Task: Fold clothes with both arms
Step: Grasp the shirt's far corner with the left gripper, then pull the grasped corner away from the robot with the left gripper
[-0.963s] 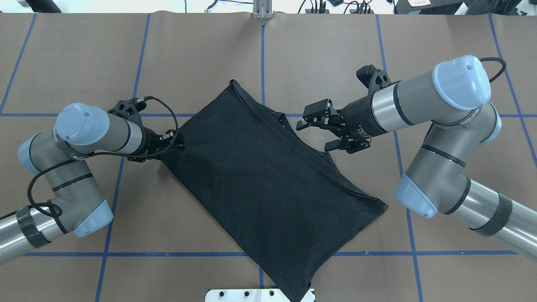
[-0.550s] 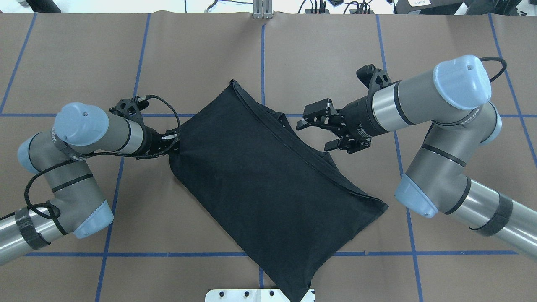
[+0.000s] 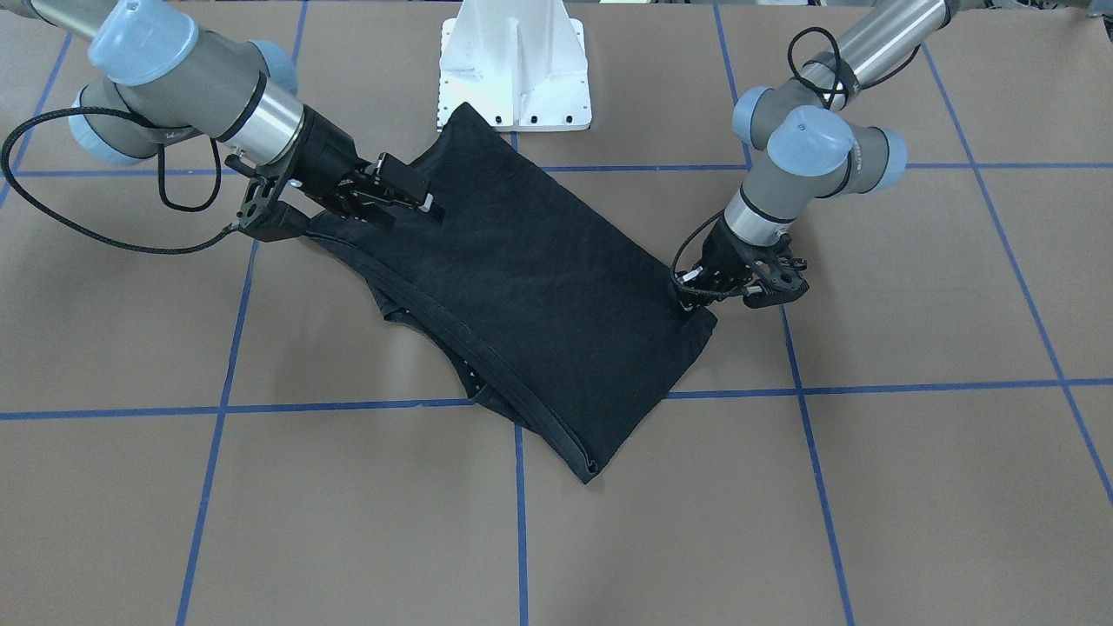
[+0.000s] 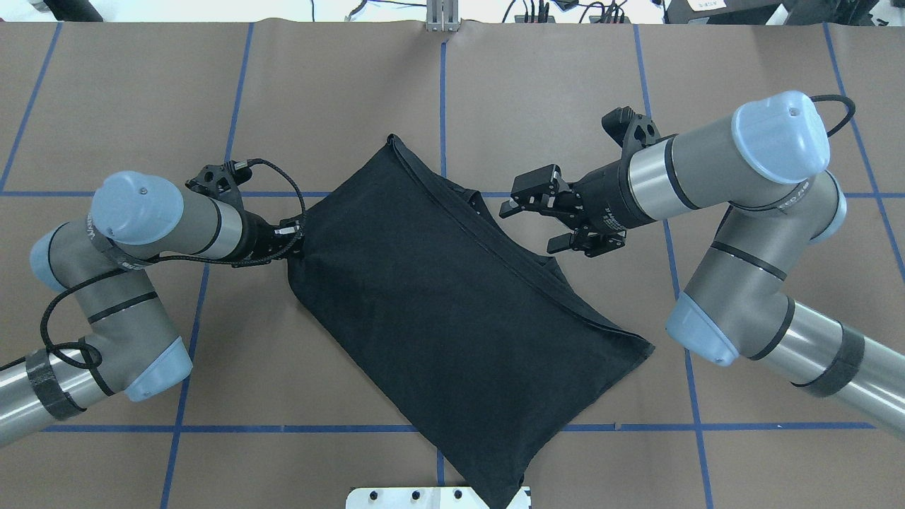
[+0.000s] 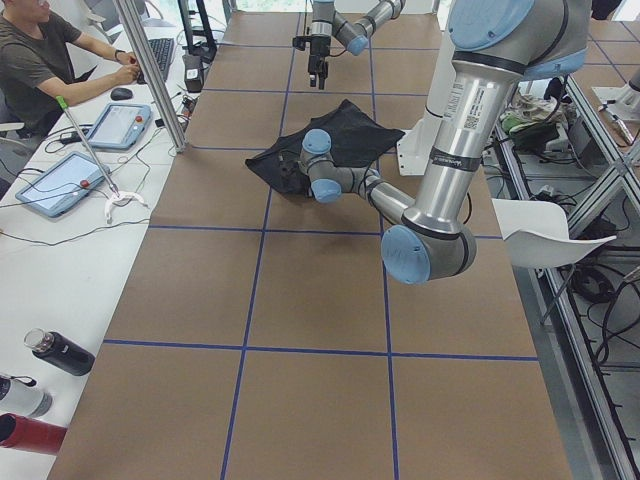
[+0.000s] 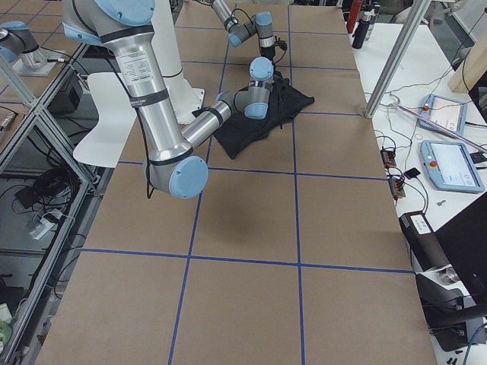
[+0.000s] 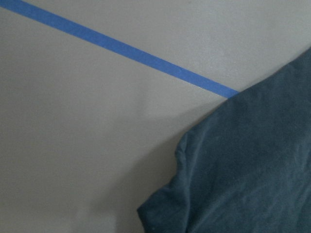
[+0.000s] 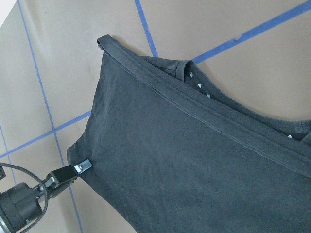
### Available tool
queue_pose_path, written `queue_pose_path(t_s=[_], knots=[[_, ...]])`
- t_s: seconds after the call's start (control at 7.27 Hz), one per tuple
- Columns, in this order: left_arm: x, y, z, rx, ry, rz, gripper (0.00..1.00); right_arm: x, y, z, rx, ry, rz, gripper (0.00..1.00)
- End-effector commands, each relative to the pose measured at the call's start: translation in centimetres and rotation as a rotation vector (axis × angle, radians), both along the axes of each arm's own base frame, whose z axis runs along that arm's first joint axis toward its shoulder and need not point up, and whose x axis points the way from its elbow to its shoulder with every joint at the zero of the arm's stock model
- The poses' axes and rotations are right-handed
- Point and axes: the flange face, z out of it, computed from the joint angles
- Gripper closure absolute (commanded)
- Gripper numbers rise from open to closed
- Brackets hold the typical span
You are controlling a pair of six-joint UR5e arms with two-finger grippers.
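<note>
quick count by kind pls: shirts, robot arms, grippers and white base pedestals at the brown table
black cotton T-shirt: 1
silver-grey tubular robot arms with light blue joint caps: 2 (left arm, right arm)
small black two-finger grippers: 2 (left gripper, right gripper)
white base pedestal: 1
total: 6

Your black T-shirt (image 6: 242, 135) lies on the brown table (image 6: 243, 228); near right arm (image 6: 152, 99) reaches over it, far left arm (image 6: 259, 29) drops to its far edge.

T-shirt (image 4: 452, 304): plain black on the face you see; small white marks inside the collar.
Bench (image 4: 141, 85): your brown covering, blue tape grid.
Arms (image 4: 693, 170): silver-grey, light blue joint caps, black cables.
Jaws: black.
Pedestal (image 3: 513, 69): white.
</note>
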Motion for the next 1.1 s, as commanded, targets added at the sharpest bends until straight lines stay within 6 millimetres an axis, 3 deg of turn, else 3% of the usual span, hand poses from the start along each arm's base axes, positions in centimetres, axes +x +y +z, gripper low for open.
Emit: queue_pose_path(t_s=[0.0,0.14,0.41,0.69,0.96], knots=[[0.3,-5.8,0.9,0.107,-0.111,-0.074,1.0,0.1,-0.3,0.1,0.004,0.004,0.025,0.0],[-0.4,-9.2,0.5,0.117,-0.131,-0.103,1.0,0.1,-0.4,0.2,0.004,0.006,0.034,0.0],[-1.7,-12.6,-1.0,0.141,-0.134,-0.141,1.0,0.0,-0.5,0.2,0.006,0.008,0.044,0.0],[0.8,-16.5,-4.5,0.184,-0.134,-0.207,1.0,-0.1,-0.6,0.3,0.006,0.011,0.049,0.0],[2.5,-18.3,-3.6,0.245,-0.063,-0.226,1.0,-0.2,-0.7,1.0,-0.001,0.021,0.053,0.0]])
